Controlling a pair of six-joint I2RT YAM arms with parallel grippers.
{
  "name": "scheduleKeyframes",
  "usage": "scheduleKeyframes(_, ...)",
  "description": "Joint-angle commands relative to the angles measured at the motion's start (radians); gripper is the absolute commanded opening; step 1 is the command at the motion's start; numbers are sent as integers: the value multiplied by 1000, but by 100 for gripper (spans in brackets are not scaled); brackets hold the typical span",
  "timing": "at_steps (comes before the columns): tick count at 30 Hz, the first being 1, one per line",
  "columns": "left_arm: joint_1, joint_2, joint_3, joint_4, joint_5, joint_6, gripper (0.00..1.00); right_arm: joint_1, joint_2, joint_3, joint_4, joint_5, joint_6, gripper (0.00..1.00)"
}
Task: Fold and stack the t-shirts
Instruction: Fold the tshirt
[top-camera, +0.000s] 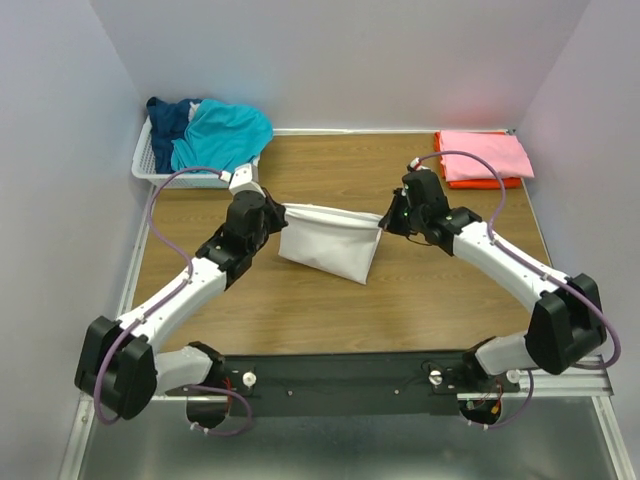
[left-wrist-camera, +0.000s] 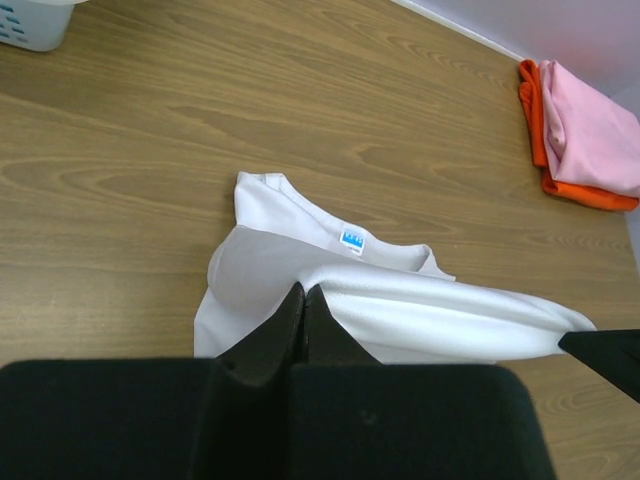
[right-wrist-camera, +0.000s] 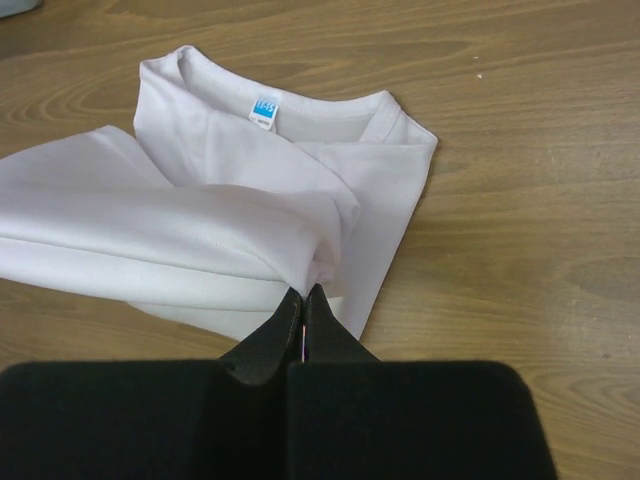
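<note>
A white t-shirt (top-camera: 330, 245) with a small blue neck label (left-wrist-camera: 352, 239) is stretched between my two grippers above the table's middle, its lower part draped on the wood. My left gripper (top-camera: 278, 213) is shut on its left edge (left-wrist-camera: 300, 290). My right gripper (top-camera: 385, 220) is shut on its right edge (right-wrist-camera: 305, 292). The label also shows in the right wrist view (right-wrist-camera: 264, 110). A pink t-shirt (top-camera: 483, 155) lies folded on an orange one (top-camera: 480, 182) at the back right. A teal t-shirt (top-camera: 222, 135) and a navy one (top-camera: 170, 118) lie crumpled in the basket.
A white slatted basket (top-camera: 150, 170) stands at the back left corner. The wooden table (top-camera: 300, 310) is walled on three sides. The arm bases sit on a black rail (top-camera: 340, 380) at the near edge.
</note>
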Motion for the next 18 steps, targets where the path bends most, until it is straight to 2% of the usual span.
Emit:
scheduleKeyframes(1,51,75,50,60,-6,45,0,-44,55,22,-3,4,-31,1)
scheduleKeyframes(18,94,448,259,175,149,114,0,-119,167,56,35,-22,-46,1)
